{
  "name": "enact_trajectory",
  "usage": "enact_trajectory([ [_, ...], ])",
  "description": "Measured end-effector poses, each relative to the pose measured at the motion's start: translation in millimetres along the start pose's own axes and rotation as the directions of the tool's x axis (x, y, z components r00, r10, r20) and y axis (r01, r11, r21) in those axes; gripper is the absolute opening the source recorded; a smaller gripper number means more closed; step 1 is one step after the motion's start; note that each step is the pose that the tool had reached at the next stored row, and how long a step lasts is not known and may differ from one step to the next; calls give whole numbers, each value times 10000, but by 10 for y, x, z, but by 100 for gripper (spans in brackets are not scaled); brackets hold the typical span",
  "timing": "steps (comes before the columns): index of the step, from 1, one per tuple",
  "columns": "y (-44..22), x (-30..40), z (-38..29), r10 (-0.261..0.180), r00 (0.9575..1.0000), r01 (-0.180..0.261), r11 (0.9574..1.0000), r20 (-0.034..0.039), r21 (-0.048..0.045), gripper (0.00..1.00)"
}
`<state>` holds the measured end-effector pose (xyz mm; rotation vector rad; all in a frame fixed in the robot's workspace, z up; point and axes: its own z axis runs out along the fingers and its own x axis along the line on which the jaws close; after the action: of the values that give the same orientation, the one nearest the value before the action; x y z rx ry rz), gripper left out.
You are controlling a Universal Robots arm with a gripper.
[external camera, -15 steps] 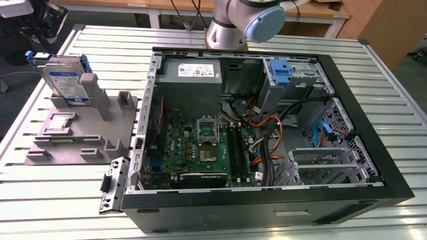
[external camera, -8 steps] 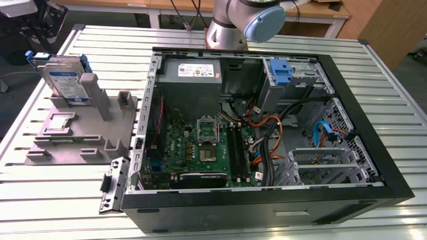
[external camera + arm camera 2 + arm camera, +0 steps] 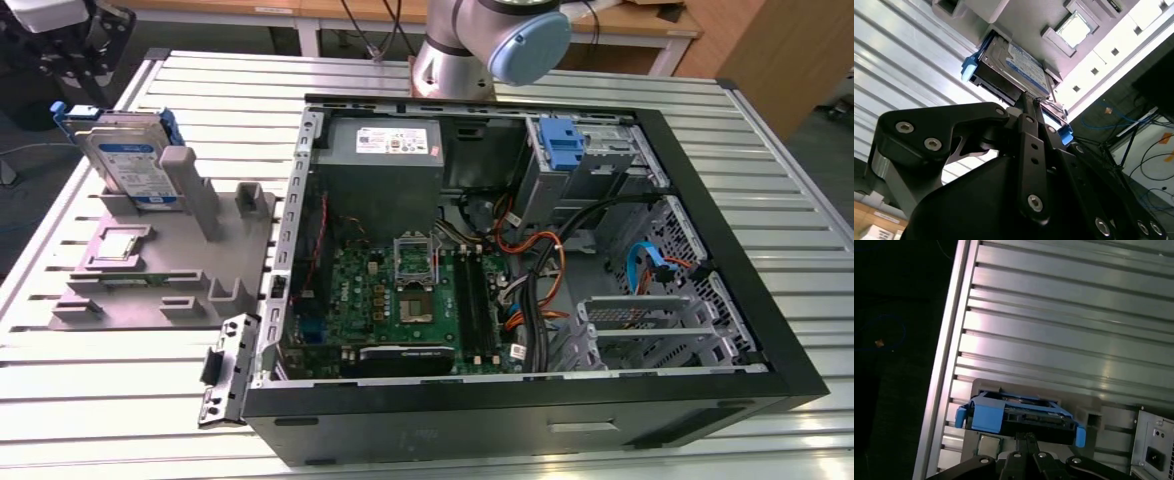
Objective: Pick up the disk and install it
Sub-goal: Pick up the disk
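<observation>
The disk [image 3: 131, 160] stands on edge in a slot of the grey fixture [image 3: 147, 275] at the exterior view's left, silver with a white-and-blue label and a bright blue bracket. My gripper [image 3: 64, 75] hangs above and slightly behind it, apart from it. In both wrist views the disk [image 3: 1019, 62] [image 3: 1019, 412] lies just beyond the gripper [image 3: 1026, 100] [image 3: 1027, 436]. The two black fingers are pressed together, with nothing between them.
The open computer case [image 3: 761, 330] lies on the slatted metal table [image 3: 120, 400], with the motherboard, cables, a grey power-supply box [image 3: 387, 140], a blue-handled drive bay [image 3: 563, 150] and a metal cage [image 3: 641, 320] inside. The arm's base [image 3: 467, 50] stands behind the case.
</observation>
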<state>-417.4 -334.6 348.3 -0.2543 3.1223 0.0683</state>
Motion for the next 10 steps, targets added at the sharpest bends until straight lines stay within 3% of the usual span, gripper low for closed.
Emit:
enact_trajectory([
  [5, 0, 0, 0, -708, 9975, 708, 9975, -31, -9, 10],
  [10, 0, 0, 1, -1387, 9903, 1387, 9903, -59, -21, 10],
])
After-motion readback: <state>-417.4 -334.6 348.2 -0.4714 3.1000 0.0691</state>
